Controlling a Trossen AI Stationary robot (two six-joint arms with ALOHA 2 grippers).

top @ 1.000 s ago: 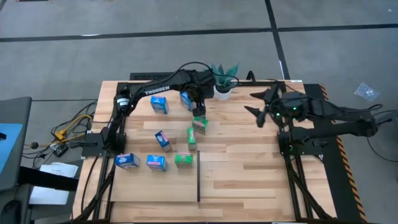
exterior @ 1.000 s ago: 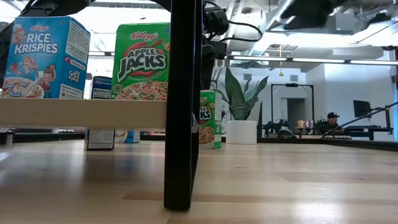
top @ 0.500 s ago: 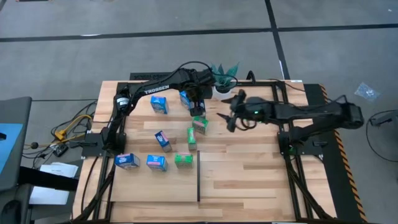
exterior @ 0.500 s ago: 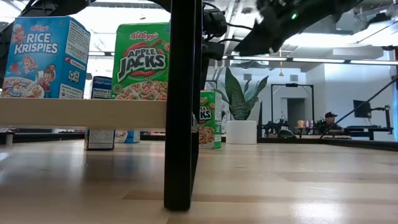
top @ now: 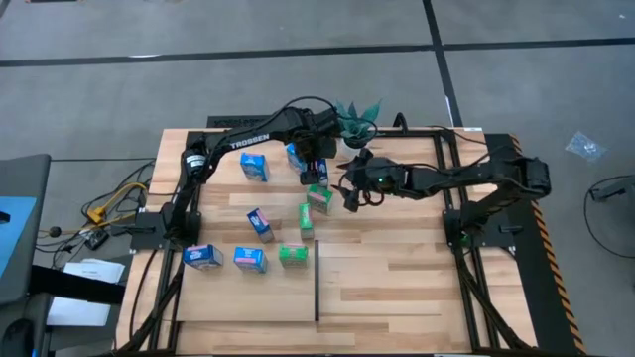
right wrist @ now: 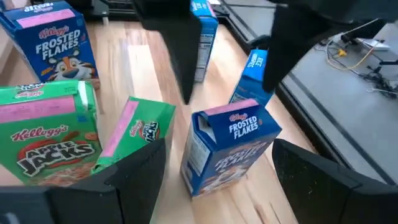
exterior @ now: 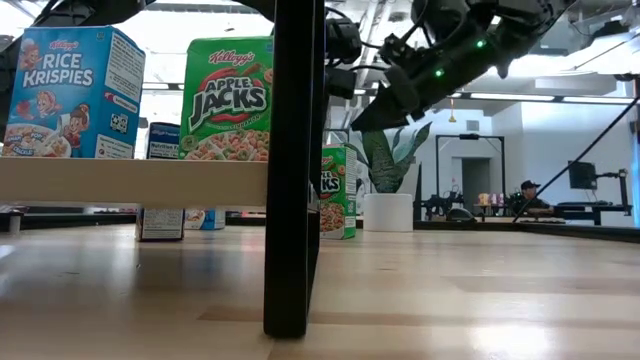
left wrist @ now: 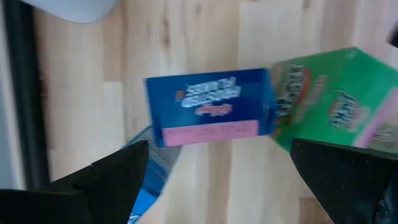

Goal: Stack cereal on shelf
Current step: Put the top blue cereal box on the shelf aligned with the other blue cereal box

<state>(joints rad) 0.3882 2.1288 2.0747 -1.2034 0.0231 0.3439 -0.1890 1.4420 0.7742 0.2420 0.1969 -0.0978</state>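
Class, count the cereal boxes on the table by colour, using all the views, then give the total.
Blue boxes: 6, the last one hidden from above under the left gripper
Green boxes: 3
Total: 9

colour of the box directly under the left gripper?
Blue, with a pink strip along its top flap. The blue cereal box shows best in the left wrist view, between that gripper's open fingers.

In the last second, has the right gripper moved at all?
Yes. In the high view the right gripper has swung from beside its own base toward the picture's left, past the potted plant, ending by the green cereal box.
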